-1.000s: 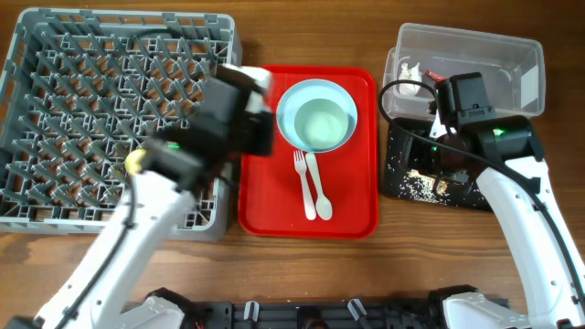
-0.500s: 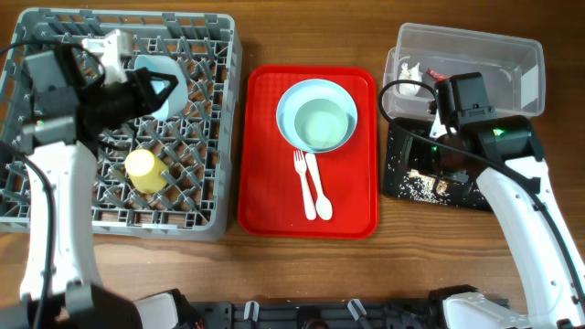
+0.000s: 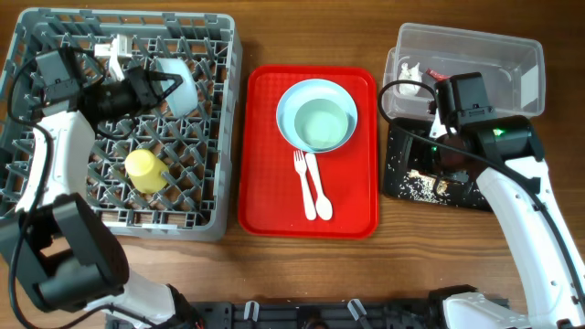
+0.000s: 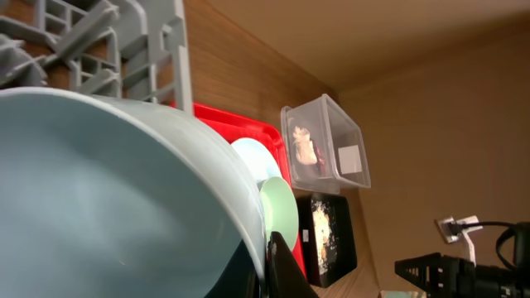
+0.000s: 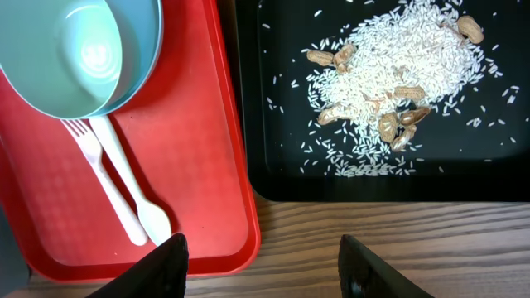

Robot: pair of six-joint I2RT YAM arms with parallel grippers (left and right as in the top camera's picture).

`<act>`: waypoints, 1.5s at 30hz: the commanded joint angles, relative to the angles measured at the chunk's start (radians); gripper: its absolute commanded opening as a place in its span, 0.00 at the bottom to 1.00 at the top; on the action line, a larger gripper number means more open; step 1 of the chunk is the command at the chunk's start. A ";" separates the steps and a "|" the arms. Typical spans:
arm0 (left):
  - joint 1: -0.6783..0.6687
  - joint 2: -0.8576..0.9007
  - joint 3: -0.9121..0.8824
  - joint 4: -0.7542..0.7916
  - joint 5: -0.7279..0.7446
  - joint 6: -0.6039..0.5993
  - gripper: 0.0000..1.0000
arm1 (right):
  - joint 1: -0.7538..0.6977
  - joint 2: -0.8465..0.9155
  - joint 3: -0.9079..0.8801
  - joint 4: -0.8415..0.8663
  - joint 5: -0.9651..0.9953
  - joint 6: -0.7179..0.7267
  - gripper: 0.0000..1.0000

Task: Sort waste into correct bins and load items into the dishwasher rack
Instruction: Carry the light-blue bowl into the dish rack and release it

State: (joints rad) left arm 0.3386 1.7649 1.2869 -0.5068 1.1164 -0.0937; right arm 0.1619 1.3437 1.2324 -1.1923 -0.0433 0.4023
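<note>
Wooden table: food scraps binned, yellow cup racked; left gripper clamps mint bowl over dishwasher rack; right gripper gapes empty. Remaining: second bowl, fork, spoon.

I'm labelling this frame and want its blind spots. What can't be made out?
Overhead: fingertips of the left gripper, hidden by the mint-blue bowl it holds.
Overhead: most of the black tray, covered by the right arm.
Overhead: contents of the clear tub, too small to identify.
</note>
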 commanded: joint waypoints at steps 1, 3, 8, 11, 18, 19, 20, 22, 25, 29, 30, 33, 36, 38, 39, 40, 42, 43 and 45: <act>0.034 0.040 0.007 0.010 0.038 0.019 0.04 | -0.003 -0.015 0.018 0.001 0.021 -0.010 0.59; 0.048 0.053 0.007 0.010 0.038 0.019 0.04 | -0.003 -0.015 0.018 0.001 0.021 -0.010 0.59; 0.076 0.068 0.007 0.006 0.035 0.019 0.04 | -0.003 -0.015 0.018 -0.002 0.021 -0.009 0.59; 0.088 0.068 0.007 0.003 0.035 0.019 0.04 | -0.003 -0.015 0.018 -0.003 0.021 -0.010 0.59; 0.116 0.068 0.007 -0.047 -0.056 0.019 0.04 | -0.003 -0.015 0.018 -0.006 0.021 -0.009 0.59; 0.117 0.068 0.007 -0.056 -0.068 0.020 0.04 | -0.003 -0.015 0.018 -0.006 0.021 -0.009 0.59; 0.118 0.068 0.007 -0.063 -0.071 0.021 0.04 | -0.003 -0.015 0.018 -0.006 0.021 -0.009 0.59; 0.118 0.068 0.007 -0.070 -0.070 0.029 0.04 | -0.003 -0.015 0.018 -0.006 0.021 -0.009 0.59; 0.118 0.068 0.007 -0.089 -0.071 0.031 0.05 | -0.003 -0.015 0.018 -0.006 0.021 -0.009 0.59; 0.118 0.068 0.007 -0.126 -0.071 0.031 0.05 | -0.003 -0.015 0.018 -0.008 0.021 -0.009 0.59; 0.118 0.068 0.007 -0.142 -0.076 0.031 0.06 | -0.003 -0.015 0.018 -0.009 0.021 -0.010 0.59; 0.118 0.068 0.007 -0.192 -0.117 0.031 0.12 | -0.003 -0.015 0.018 -0.009 0.021 -0.009 0.59; 0.118 0.068 0.007 -0.230 -0.174 0.031 0.18 | -0.003 -0.015 0.018 -0.010 0.021 -0.010 0.59; 0.119 0.068 0.007 -0.247 -0.193 0.031 0.24 | -0.003 -0.015 0.018 -0.011 0.021 -0.010 0.59; 0.122 0.068 0.007 -0.253 -0.195 0.031 0.26 | -0.003 -0.015 0.018 -0.012 0.021 -0.009 0.59; 0.127 0.068 0.007 -0.261 -0.195 0.031 0.26 | -0.003 -0.015 0.018 -0.014 0.021 -0.010 0.59; 0.139 0.068 0.007 -0.279 -0.194 0.030 0.31 | -0.003 -0.015 0.018 -0.014 0.021 -0.009 0.59; 0.146 0.068 0.007 -0.292 -0.194 0.030 0.32 | -0.003 -0.015 0.018 -0.014 0.021 -0.010 0.59; 0.163 0.068 0.007 -0.323 -0.194 0.030 0.33 | -0.003 -0.015 0.018 -0.014 0.021 -0.009 0.59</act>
State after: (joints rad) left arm 0.4667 1.8191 1.3006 -0.7940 0.9432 -0.0647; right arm 0.1619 1.3437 1.2324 -1.2049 -0.0433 0.4019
